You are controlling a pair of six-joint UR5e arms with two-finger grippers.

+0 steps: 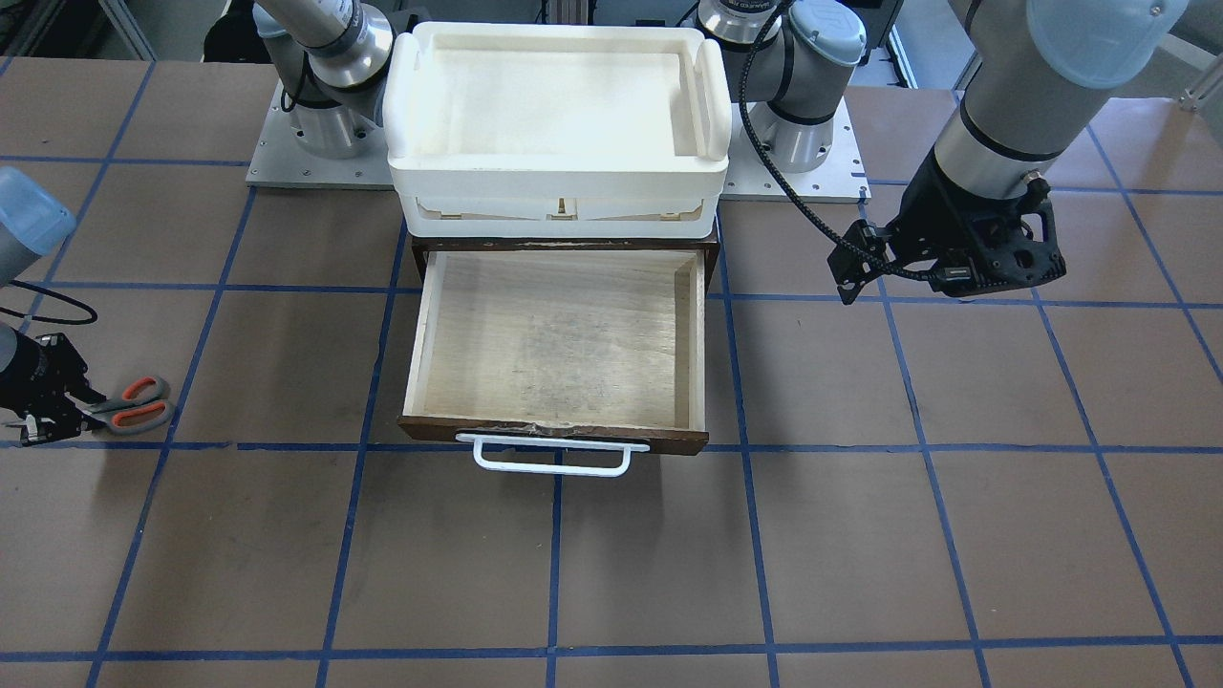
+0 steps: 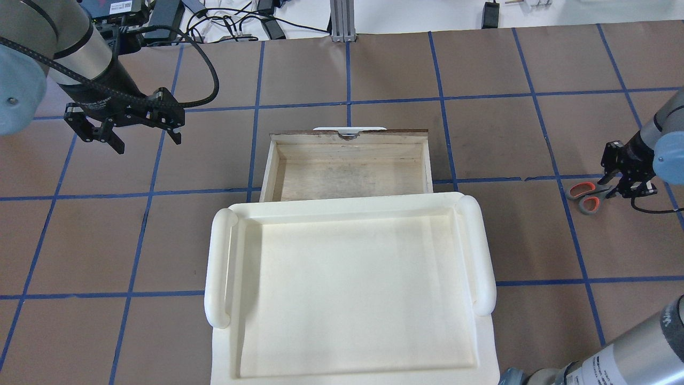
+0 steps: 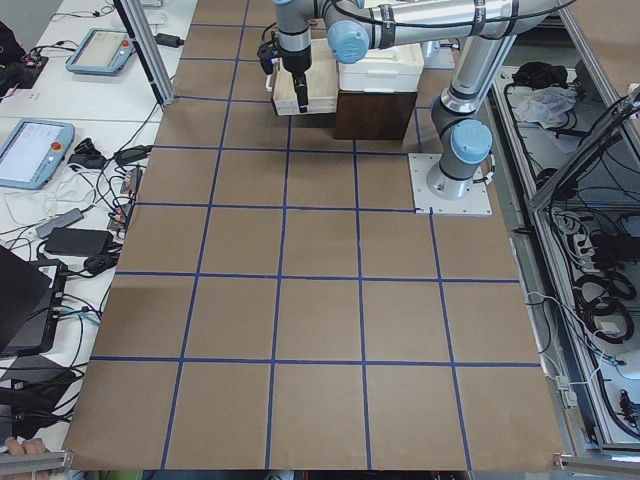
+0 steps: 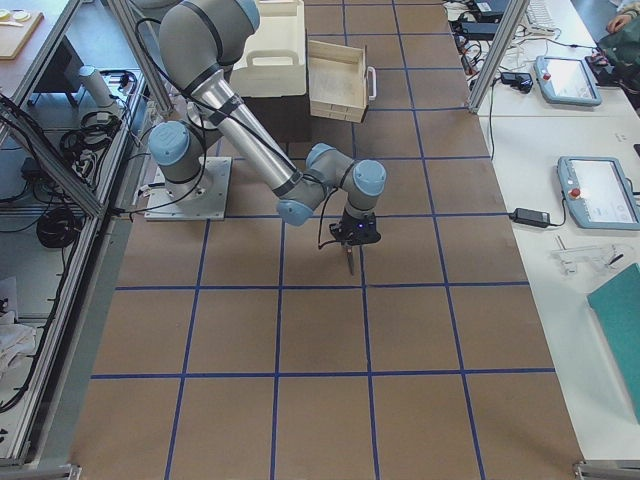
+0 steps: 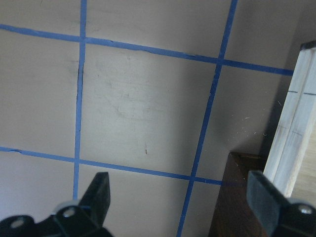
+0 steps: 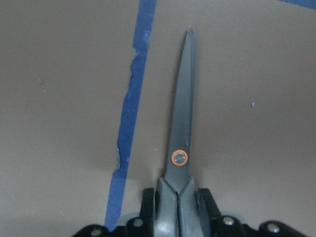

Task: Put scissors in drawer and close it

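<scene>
The scissors (image 1: 139,406) lie out on the open table on my right side, grey handles with orange-red loops (image 2: 585,195). My right gripper (image 1: 67,409) is shut on their neck just behind the pivot screw. In the right wrist view the closed dark blades (image 6: 181,123) point away from the gripper (image 6: 177,205), low over the brown table. The drawer (image 1: 554,435) stands pulled open and empty, pale wood inside (image 2: 347,174), white bar handle (image 1: 552,457) in front. My left gripper (image 2: 147,143) is open and empty, hovering beside the drawer (image 5: 180,197).
A white plastic tray (image 2: 219,267) sits on top of the dark cabinet behind the drawer and overhangs it. The brown table carries a blue tape grid (image 1: 745,449). A drawer corner shows in the left wrist view (image 5: 291,133).
</scene>
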